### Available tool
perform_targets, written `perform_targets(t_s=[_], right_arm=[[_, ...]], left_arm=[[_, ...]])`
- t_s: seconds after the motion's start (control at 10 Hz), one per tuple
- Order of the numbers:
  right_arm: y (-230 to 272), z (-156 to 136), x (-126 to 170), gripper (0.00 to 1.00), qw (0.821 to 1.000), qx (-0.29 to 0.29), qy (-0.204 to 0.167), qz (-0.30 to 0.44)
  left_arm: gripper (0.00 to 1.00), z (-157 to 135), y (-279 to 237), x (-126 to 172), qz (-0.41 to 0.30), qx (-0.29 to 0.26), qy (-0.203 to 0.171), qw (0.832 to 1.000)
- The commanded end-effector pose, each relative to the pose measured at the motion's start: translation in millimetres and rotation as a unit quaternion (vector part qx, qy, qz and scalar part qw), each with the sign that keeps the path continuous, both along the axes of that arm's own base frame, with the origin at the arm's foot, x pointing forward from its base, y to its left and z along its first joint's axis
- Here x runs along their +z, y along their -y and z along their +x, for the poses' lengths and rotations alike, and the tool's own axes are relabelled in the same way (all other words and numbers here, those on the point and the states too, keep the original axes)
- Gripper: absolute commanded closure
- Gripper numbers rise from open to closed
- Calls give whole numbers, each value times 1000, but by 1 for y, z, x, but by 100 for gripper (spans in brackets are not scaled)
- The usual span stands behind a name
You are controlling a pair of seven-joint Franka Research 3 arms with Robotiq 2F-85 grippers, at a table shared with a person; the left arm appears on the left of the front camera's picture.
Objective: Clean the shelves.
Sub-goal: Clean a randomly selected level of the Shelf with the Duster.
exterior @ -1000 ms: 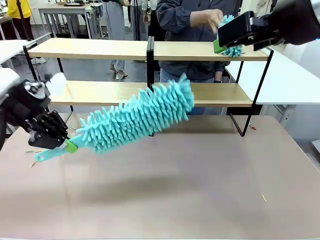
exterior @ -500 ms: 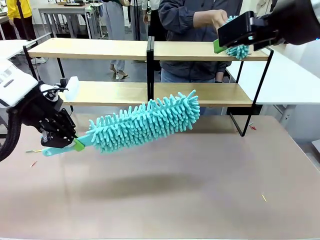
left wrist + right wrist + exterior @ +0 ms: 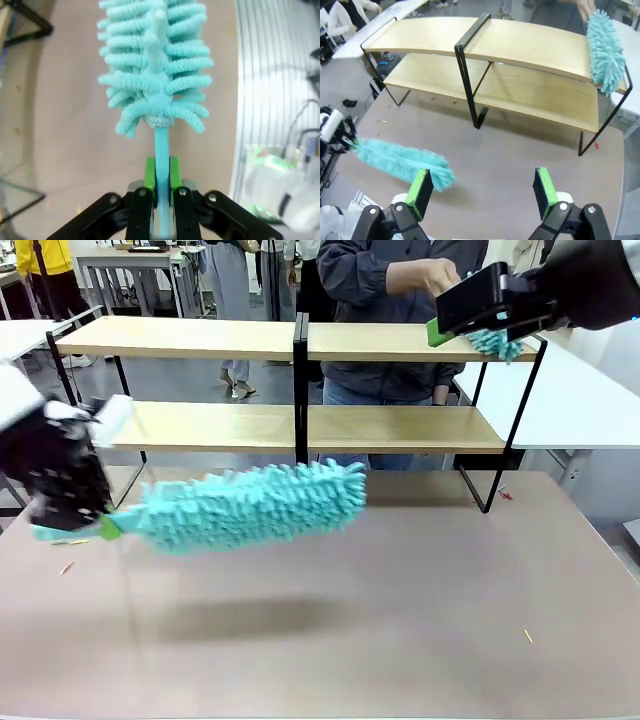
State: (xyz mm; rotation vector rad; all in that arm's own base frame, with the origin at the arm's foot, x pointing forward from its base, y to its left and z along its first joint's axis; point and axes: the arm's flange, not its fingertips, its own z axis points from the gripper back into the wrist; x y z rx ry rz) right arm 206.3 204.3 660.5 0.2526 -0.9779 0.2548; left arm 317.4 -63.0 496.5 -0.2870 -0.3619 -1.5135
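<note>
The shelves point(image 3: 180, 337) stand across the far side of the table, two light-wood boards on a black frame, also seen from above in the right wrist view point(image 3: 520, 45). My left gripper point(image 3: 98, 524) is shut on the thin handle of a long teal duster point(image 3: 250, 505), which hangs roughly level above the table in front of the lower board. In the left wrist view the handle point(image 3: 161, 150) sits clamped between the green pads of that gripper point(image 3: 161, 177), below the duster head point(image 3: 155, 75). My right gripper point(image 3: 482, 195) is open, high near the top board's right end point(image 3: 445, 325).
A person stands behind the shelves; a hand point(image 3: 420, 275) holds a second, smaller teal duster point(image 3: 495, 340) on the top board's right end, also seen in the right wrist view point(image 3: 605, 50). The brown table point(image 3: 400, 620) lies in front. White tables flank both sides.
My left gripper swung the long duster down and leftward, so its head dropped away from the lower board to lie level. The person's small duster slid right along the top board.
</note>
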Motion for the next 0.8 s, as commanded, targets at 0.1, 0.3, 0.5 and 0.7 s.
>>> perform_targets(t_s=[0.1, 0.3, 0.5, 0.7], right_arm=[[1, 0, -1, 0, 1000, -1, 0, 3], [1, 0, -1, 0, 1000, -1, 0, 3], [1, 0, -1, 0, 1000, -1, 0, 3], [1, 0, -1, 0, 1000, -1, 0, 3]], left_arm=[[88, -46, -135, 82, -105, 78, 45, 990], [88, -86, -219, 130, -246, 143, 50, 957], [88, -115, -271, 153, -373, 222, 80, 897], [88, -91, -282, 129, -429, 313, 1, 847]])
